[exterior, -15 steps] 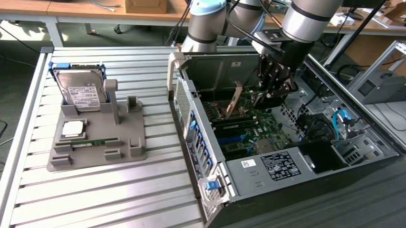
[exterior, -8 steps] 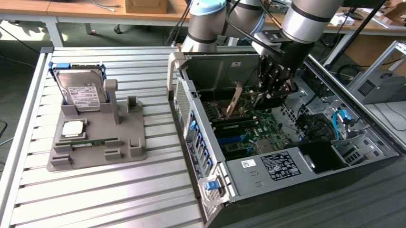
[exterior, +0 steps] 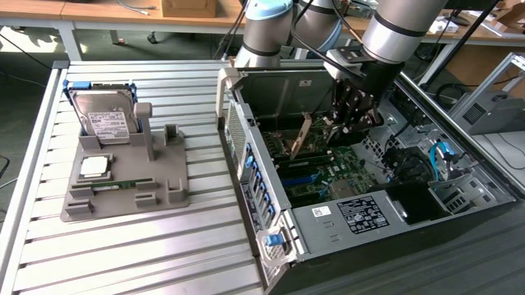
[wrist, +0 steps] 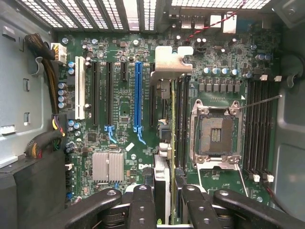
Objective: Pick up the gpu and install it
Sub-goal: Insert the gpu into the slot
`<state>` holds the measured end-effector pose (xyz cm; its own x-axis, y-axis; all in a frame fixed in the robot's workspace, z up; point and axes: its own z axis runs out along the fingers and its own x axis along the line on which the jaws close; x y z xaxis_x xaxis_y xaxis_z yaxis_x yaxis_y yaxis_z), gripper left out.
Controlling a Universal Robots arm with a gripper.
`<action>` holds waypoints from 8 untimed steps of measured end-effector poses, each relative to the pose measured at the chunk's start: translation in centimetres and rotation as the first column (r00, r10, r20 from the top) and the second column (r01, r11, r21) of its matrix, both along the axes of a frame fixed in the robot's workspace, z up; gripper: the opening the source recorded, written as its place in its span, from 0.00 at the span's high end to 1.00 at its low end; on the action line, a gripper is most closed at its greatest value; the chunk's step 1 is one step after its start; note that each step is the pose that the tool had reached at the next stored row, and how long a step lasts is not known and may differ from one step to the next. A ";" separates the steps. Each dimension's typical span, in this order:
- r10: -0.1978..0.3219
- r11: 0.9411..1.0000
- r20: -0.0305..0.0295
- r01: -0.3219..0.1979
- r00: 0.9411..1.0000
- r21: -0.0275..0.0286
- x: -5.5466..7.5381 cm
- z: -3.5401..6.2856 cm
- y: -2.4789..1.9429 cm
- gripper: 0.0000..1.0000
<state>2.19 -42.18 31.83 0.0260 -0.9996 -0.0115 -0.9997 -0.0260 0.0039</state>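
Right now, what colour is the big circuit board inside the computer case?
The circuit board is green; the wrist view shows it best.

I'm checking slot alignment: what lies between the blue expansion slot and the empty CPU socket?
The gpu, held edge-on in the gripper, lies between the blue slot and the CPU socket, as the wrist view shows.

Green motherboard (wrist: 124, 119), blue slot (wrist: 138, 95), black fingers (wrist: 143, 210), silvery bracket (wrist: 167, 59) on the gpu (wrist: 172, 124).
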 end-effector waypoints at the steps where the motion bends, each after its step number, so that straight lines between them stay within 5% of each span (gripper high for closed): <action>1: 0.000 1.000 0.000 0.000 1.000 0.000 0.0 0.00 -0.01 0.73; 8: 0.000 1.000 0.000 0.000 1.000 0.000 -0.1 -0.06 -0.12 0.73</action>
<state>2.06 -42.30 31.77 0.0260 -0.9996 -0.0115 -0.9997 -0.0261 0.0039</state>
